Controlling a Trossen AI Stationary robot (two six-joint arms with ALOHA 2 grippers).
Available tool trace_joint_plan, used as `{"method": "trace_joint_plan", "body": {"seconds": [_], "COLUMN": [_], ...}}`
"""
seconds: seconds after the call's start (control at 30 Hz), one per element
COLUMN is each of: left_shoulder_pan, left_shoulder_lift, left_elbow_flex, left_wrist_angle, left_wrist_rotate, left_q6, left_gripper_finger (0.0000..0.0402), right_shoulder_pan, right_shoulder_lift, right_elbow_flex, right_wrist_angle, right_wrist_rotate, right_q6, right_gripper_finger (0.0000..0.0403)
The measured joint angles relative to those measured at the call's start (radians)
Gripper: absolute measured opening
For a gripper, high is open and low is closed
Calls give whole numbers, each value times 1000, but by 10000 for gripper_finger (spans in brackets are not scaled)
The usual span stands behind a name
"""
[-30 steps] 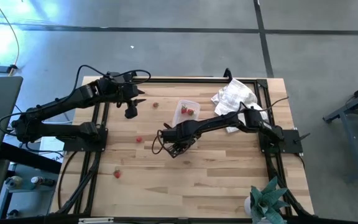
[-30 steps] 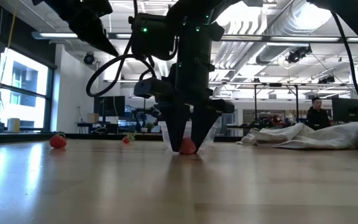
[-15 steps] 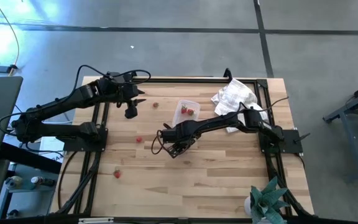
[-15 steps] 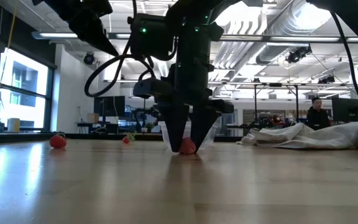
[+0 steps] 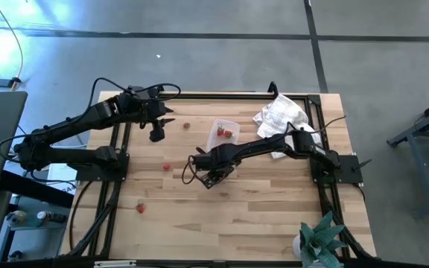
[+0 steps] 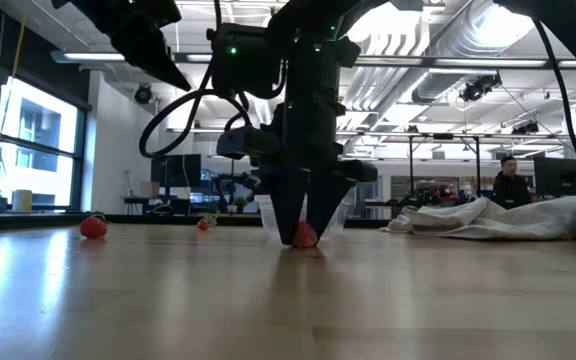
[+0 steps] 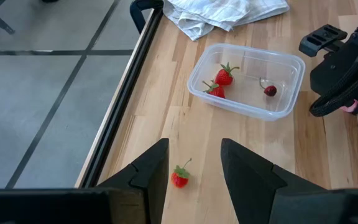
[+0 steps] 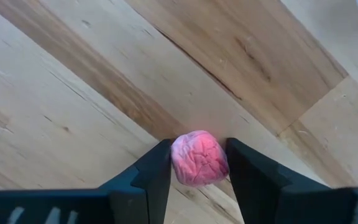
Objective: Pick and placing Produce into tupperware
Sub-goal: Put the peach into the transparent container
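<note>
Wooden table (image 5: 259, 216), white cloth (image 5: 280, 113) at far edge, office behind

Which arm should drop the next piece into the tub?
Right. The right gripper is already shut on a pink piece at the table, beside the tupperware. The left gripper hangs open, empty, above a loose strawberry.

white cloth (image 5: 281, 114) (crumpled), plant (image 5: 320, 240), person (image 6: 511, 186)

Grey concrete floor (image 5: 199, 52) is surrounding the wooden table (image 5: 237, 216). Beyond the table, windows (image 6: 28, 150) are glowing on one side, ceiling lights (image 6: 418, 35) are shining overhead, and a person (image 6: 513, 185) is sitting at desks.
</note>
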Motion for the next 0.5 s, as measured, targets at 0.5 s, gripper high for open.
{"method": "trace_joint_plan", "body": {"seconds": [0.5], "left_shoulder_pan": [0], "left_shoulder_lift": [0], "left_elbow_flex": [0], "left_wrist_angle": [0], "left_wrist_rotate": [0], "left_q6": [0], "left_gripper_finger": [136], "right_shoulder_pan": [-11], "right_shoulder_lift": [-177], "right_elbow_flex": [-1], "right_wrist_angle": [-46], "right_wrist_rotate": [24], "right_q6": [0], "right_gripper_finger": [142]}}
